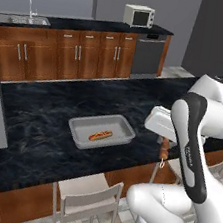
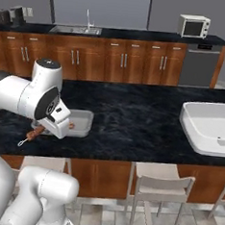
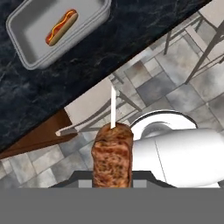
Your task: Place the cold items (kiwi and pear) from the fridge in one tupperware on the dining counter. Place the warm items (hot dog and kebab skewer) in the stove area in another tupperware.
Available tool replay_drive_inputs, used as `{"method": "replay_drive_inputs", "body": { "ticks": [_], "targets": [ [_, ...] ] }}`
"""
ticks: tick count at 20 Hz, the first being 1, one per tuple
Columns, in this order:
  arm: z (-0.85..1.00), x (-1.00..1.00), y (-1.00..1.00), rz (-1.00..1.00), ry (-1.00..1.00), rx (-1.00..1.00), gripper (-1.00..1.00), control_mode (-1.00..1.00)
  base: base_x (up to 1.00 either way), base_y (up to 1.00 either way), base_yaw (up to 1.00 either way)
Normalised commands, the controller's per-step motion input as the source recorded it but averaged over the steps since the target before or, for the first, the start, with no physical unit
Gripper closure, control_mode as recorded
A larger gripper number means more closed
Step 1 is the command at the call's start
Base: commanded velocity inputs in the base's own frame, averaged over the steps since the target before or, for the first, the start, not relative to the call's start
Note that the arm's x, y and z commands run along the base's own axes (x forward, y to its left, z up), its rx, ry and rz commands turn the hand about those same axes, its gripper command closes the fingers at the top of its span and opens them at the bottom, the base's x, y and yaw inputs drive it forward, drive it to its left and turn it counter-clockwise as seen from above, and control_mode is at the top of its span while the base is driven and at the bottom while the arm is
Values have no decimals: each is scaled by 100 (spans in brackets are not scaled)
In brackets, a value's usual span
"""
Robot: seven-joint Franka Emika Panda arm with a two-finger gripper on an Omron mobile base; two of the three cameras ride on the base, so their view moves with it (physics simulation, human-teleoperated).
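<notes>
Tool (image 3: 112, 181) clamped on kebab skewer (image 3: 112, 154), held out past the tabletop (image 1: 41, 123) edge, above a chair (image 1: 88, 196), prob. for carrying to the tupperware (image 1: 124, 124). Hot dog (image 1: 100, 135) already lies in that tupperware. 2nd tupperware (image 2: 200, 123) sits well apart. Path back over tabletop looks open; robot's own arm is close.

A microwave (image 1: 139, 15) sits on the back counter above a dishwasher (image 1: 148, 55), sink (image 1: 22, 19) at left
</notes>
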Motion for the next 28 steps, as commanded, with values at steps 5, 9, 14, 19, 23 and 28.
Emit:
{"method": "replay_drive_inputs", "body": {
  "ticks": [5,9,14,19,23,28],
  "targets": [
    [-5,40,21,0,5,0,100,-100,60,10,4],
    [-21,100,92,-11,21,-5,100,-100,0,0,0],
    [-27,100,92,-28,27,-6,100,-100,0,0,0],
    [-27,93,45,-50,32,-3,100,-100,0,0,0],
    [-21,77,-9,-44,25,0,100,-100,0,0,0],
    [-31,74,-28,-29,19,-1,100,-100,0,0,0]
  ]
}}
